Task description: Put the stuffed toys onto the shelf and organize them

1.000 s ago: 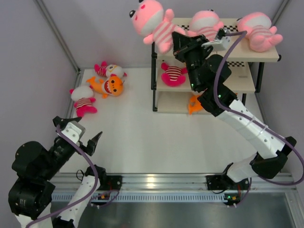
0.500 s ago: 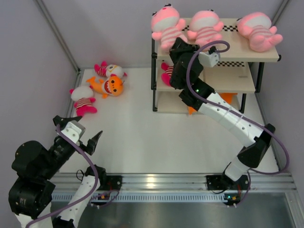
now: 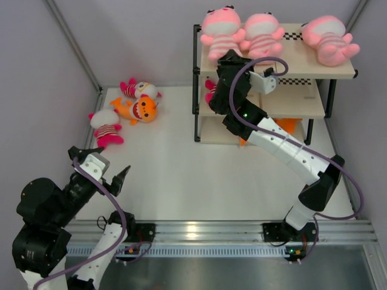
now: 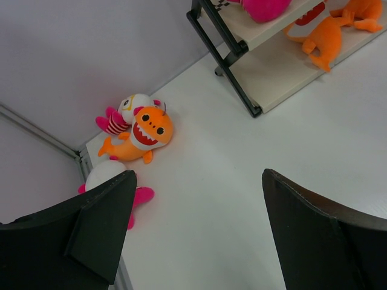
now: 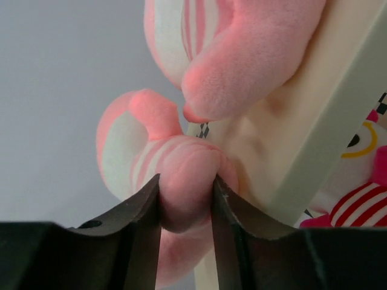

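The shelf [image 3: 302, 60] stands at the back right. Three large pale pink toys lie on its top board: left [image 3: 220, 27], middle [image 3: 261, 30], right [image 3: 329, 39]. My right gripper [image 3: 226, 59] is opening around a limb of the left one [image 5: 184, 181], at the board's front edge [image 5: 302, 157]. A hot-pink toy [image 3: 210, 90] lies on the middle tier, partly hidden. Orange fish [image 3: 290, 124] lie on the bottom tier. On the table at the left lie two hot-pink toys [image 3: 139, 89] [image 3: 106, 125] and an orange fish [image 3: 141, 109]. My left gripper [image 3: 103, 166] is open and empty.
Grey walls close in the table at the back and left. In the left wrist view the open fingers [image 4: 103, 217] frame bare white table, with the orange fish [image 4: 148, 130] ahead and the shelf's black corner post [image 4: 233, 78] to the right.
My right arm has brought the large pale pink toy from the air left of the shelf down onto the top board, beside the other two. The left arm has barely moved.
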Robot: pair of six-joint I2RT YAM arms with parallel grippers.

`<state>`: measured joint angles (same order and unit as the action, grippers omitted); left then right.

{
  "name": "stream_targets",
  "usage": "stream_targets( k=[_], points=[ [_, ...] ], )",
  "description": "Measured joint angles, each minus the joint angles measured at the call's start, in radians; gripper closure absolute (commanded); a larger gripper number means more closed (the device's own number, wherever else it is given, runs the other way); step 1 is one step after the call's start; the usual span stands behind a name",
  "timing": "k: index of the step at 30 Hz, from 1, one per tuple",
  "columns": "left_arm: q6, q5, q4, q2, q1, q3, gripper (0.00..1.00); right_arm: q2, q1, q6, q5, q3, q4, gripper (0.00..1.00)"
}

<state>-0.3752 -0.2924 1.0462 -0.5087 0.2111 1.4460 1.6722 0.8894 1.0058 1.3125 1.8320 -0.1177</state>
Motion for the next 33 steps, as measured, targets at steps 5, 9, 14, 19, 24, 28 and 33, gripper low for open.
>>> stream_targets(
  k=[5,9,14,19,24,28,33],
  points=[
    [-0.006,0.007,0.000,0.000,0.000,-0.002,0.09,-0.056,0.001,0.013,0.006,-0.080,-0.033,0.28],
    [-0.012,0.014,0.000,0.000,0.000,-0.003,0.09,-0.132,0.005,-0.001,-0.001,-0.161,-0.079,0.21],
    [-0.014,0.025,0.000,0.001,0.000,-0.003,0.08,-0.247,0.018,-0.037,-0.005,-0.305,-0.147,0.20],
    [-0.016,0.025,0.000,0.002,0.000,-0.003,0.08,-0.359,0.027,-0.158,-0.119,-0.431,-0.222,0.20],
    [-0.019,0.048,-0.001,0.004,0.000,-0.003,0.05,-0.404,0.031,-0.409,-0.407,-0.314,-0.029,0.21],
    [-0.019,0.126,-0.017,0.021,0.000,-0.050,0.05,-0.432,0.032,-0.608,-0.512,-0.167,0.234,0.24],
    [-0.020,0.262,-0.021,0.010,-0.001,-0.196,0.05,-0.435,-0.002,-0.841,-0.495,0.024,0.479,0.23]
  ],
)
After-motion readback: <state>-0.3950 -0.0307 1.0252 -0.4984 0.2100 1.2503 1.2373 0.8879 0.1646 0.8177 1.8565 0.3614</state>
